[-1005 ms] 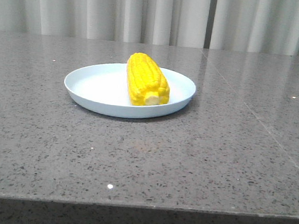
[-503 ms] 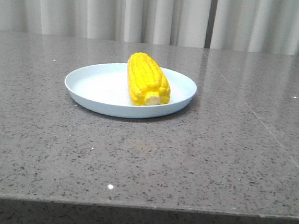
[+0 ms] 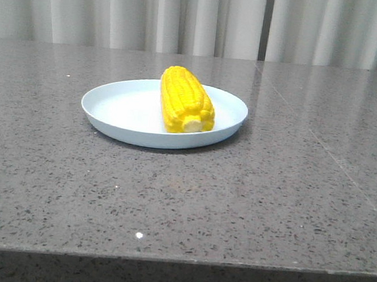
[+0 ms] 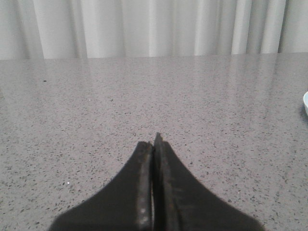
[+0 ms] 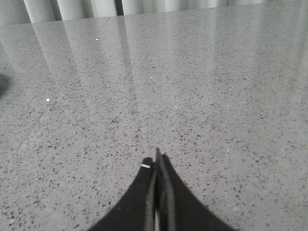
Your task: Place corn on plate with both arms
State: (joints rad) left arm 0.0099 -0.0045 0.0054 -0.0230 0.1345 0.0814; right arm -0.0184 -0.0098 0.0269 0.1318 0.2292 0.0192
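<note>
The yellow corn [image 3: 186, 101] lies on the pale blue plate [image 3: 122, 105], right of the plate's middle, its pale stub end toward the camera. Neither arm shows in the front view. In the left wrist view my left gripper [image 4: 153, 143] is shut and empty over bare table, with a sliver of the plate's rim [image 4: 305, 102] at the picture's edge. In the right wrist view my right gripper [image 5: 156, 161] is shut and empty over bare table; the corn does not show there, only a sliver of the plate at the picture's left edge.
The grey speckled stone table [image 3: 237, 191] runs to a front edge near the camera. A seam [image 3: 320, 142] crosses it on the right. Pale curtains [image 3: 199, 16] hang behind the table.
</note>
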